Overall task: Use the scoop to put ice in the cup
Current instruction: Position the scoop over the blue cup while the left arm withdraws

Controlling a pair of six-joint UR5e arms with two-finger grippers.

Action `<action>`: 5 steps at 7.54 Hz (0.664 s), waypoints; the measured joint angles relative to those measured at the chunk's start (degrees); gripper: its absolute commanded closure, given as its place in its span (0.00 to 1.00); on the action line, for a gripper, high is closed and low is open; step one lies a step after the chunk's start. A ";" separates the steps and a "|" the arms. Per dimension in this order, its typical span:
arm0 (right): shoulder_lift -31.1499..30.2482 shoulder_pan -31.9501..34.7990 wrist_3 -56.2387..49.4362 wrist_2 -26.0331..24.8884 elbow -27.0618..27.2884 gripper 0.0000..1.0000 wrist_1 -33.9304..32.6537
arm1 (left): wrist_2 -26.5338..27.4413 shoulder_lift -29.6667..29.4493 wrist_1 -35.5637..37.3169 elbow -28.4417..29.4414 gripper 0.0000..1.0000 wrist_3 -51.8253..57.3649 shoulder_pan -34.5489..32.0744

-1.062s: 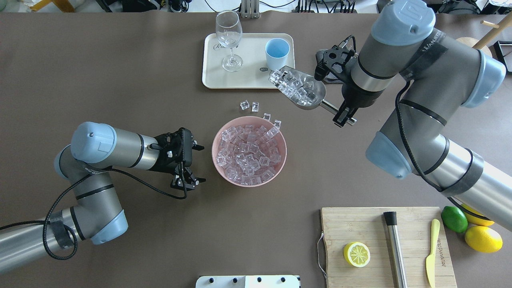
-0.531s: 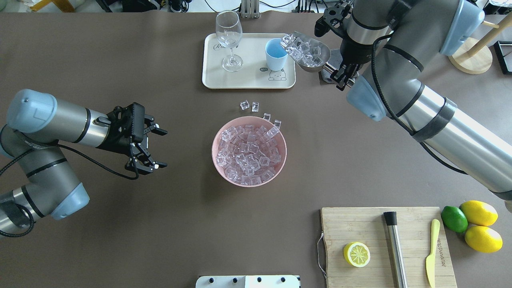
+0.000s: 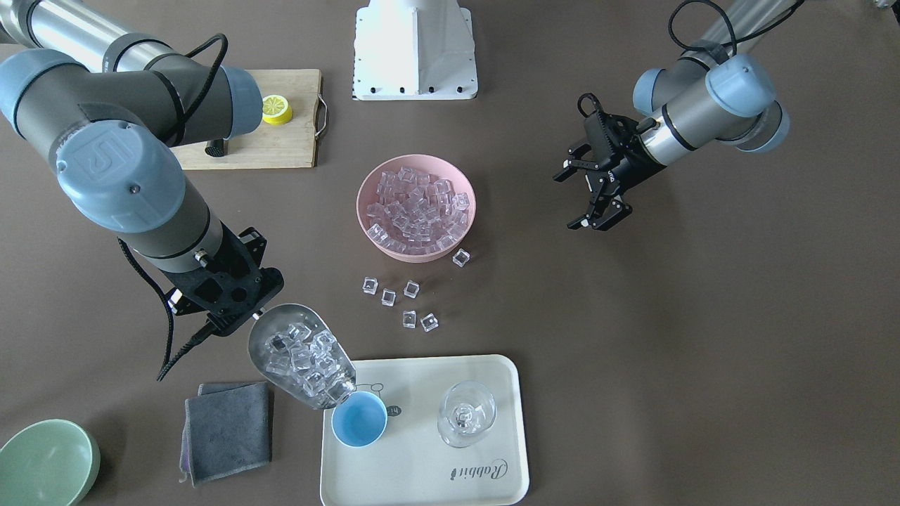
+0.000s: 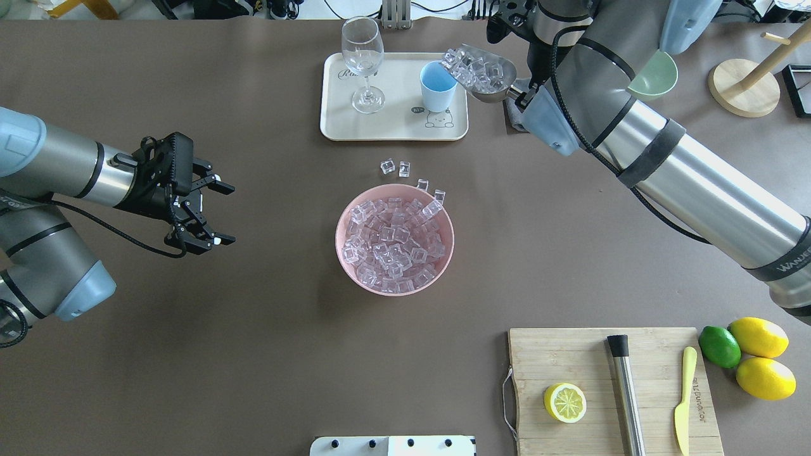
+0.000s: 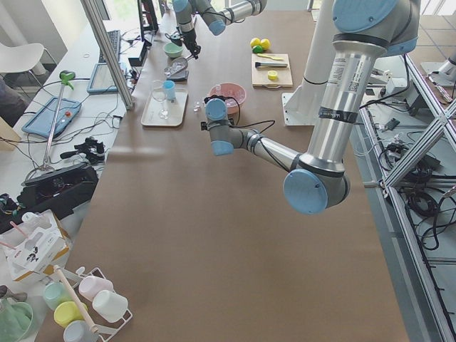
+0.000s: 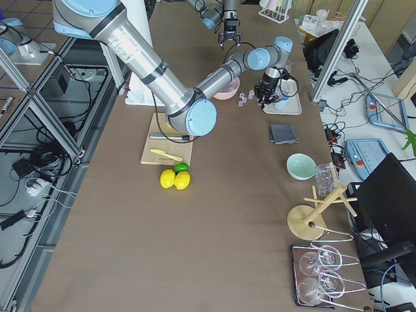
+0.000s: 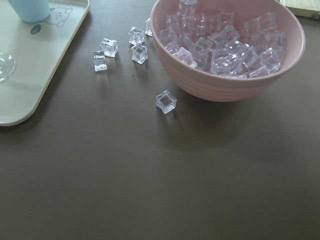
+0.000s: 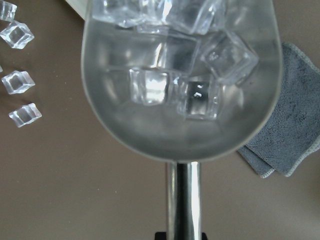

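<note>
Right gripper (image 3: pixel 228 316) is clamping the scoop (image 3: pixel 278 320) by the end of its thin handle, jaws closed on it. The trough is hanging tilted, its mouth just over the cup (image 3: pixel 358 419) rim. The cup is standing on the tray (image 4: pixel 329 95) and looking empty.

Ice (image 3: pixel 309 362) is piling toward the scoop's mouth. The cubes are hard, glassy and probably slick, so they are likely to go all at once rather than one by one. Stray cubes (image 4: pixel 396 168) are lying on the table beside the bowl (image 4: pixel 345 259), showing how readily they scatter.

The cup is looking small and light, and a knock from the rigid metal lip could tip it. The handle end is looking like the right hold, though a round handle may be prone to rolling in the jaws, so a slow tilt seems wise.

Left gripper (image 4: pixel 228 214) is hovering well apart from the bowl, jaws spread wide and gripping nothing.
</note>
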 measured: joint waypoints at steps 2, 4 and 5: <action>2.56 0.04 -4.57 -1.48 -3.25 1.00 -3.45 | -2.94 0.05 4.07 -0.09 0.01 -0.25 -3.80; 6.21 0.11 -8.17 -2.76 -7.82 1.00 -6.30 | -9.58 0.41 10.20 -0.13 0.01 -0.65 -11.11; 7.74 0.17 -9.21 -3.14 -9.81 1.00 -7.24 | -12.81 1.20 12.32 -0.17 0.01 -0.76 -14.84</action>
